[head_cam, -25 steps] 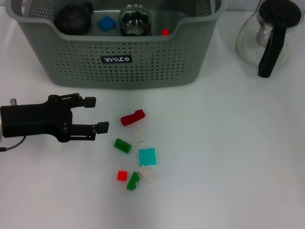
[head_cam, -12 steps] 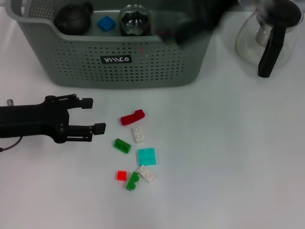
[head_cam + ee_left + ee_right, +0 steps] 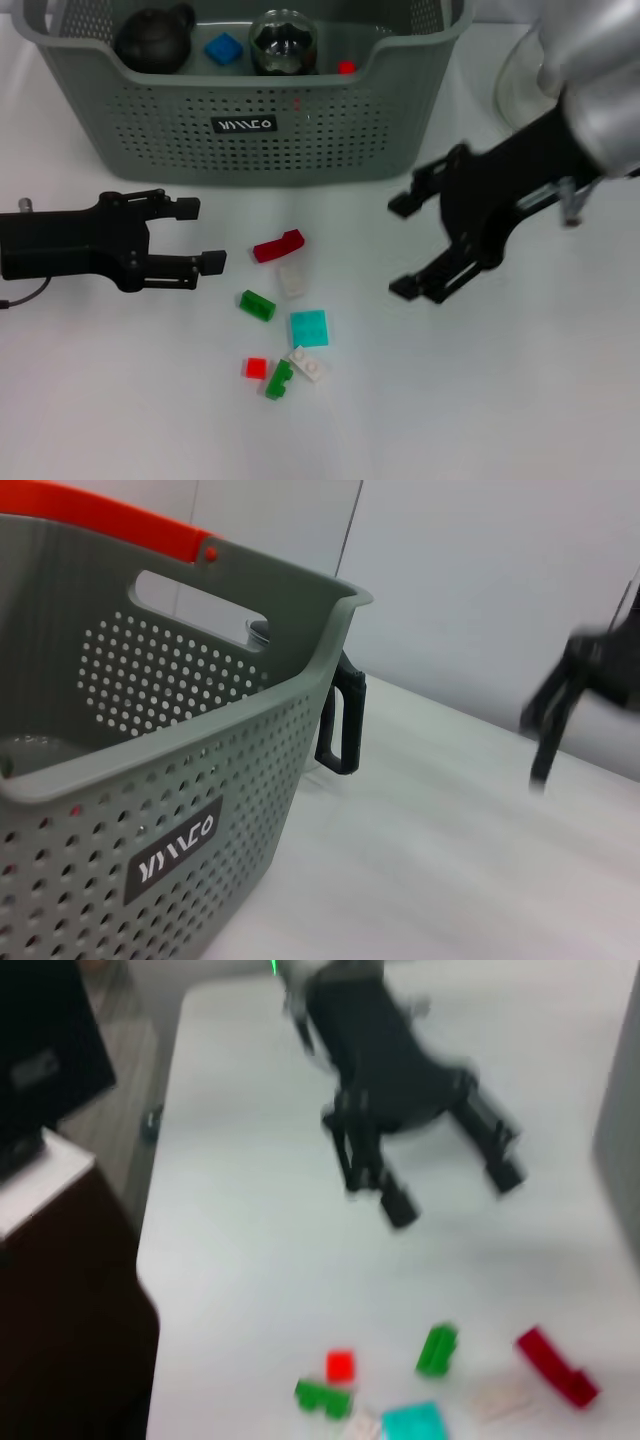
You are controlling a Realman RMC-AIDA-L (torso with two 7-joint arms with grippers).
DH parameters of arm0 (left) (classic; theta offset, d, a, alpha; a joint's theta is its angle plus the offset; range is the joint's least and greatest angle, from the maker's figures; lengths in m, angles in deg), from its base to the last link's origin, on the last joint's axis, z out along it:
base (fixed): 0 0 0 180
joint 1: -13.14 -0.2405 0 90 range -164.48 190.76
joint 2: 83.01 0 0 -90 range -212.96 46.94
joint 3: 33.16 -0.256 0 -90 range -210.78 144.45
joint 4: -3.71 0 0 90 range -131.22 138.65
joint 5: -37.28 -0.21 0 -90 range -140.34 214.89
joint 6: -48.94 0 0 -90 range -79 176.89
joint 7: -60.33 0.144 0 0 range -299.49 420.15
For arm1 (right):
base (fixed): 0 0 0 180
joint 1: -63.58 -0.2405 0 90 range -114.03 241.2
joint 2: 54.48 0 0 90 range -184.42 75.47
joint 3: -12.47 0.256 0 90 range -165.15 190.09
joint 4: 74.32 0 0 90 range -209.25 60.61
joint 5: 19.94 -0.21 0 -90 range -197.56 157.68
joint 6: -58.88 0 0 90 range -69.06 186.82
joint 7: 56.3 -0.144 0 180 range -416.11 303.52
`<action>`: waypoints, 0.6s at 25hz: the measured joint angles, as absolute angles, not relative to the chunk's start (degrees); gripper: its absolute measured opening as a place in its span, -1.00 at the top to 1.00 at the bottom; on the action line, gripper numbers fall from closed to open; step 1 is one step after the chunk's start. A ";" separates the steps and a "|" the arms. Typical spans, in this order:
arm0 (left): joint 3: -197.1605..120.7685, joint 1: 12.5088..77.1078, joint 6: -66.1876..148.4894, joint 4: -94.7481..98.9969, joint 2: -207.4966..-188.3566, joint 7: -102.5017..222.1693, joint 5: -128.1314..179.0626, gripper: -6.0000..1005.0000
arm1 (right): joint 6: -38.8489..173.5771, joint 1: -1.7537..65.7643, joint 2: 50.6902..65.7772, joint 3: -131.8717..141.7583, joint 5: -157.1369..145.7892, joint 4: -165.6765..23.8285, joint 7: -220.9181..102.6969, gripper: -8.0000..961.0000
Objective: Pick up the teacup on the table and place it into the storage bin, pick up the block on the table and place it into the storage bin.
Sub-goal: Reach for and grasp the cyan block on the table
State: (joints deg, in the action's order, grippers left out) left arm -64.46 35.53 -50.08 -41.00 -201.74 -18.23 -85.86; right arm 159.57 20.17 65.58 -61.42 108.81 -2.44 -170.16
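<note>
Storage bin [image 3: 250,125] grey-green, perforated, white logo; both tools [image 3: 200,236] [image 3: 402,246] spread wide, empty.

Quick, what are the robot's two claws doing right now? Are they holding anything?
Left gripper: open, empty, left of the blocks.
Right gripper: open, empty, right of the blocks.

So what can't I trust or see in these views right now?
- Glass teapot: head view, mostly hidden behind the right arm.
- Storage bin floor: front wall hides most of it.
- Small blocks: blurred in the right wrist view.
- Left wrist view: left claw absent.
</note>
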 joint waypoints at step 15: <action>-64.46 35.48 -49.78 -40.66 -201.95 -18.26 -85.86 -0.73 | 133.43 10.17 66.55 -84.08 108.00 -26.73 -167.33 -0.97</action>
State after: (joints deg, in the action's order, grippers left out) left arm -64.46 35.48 -49.78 -40.66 -201.95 -18.26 -85.86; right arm 133.43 10.17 66.55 -84.08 108.00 -26.73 -167.33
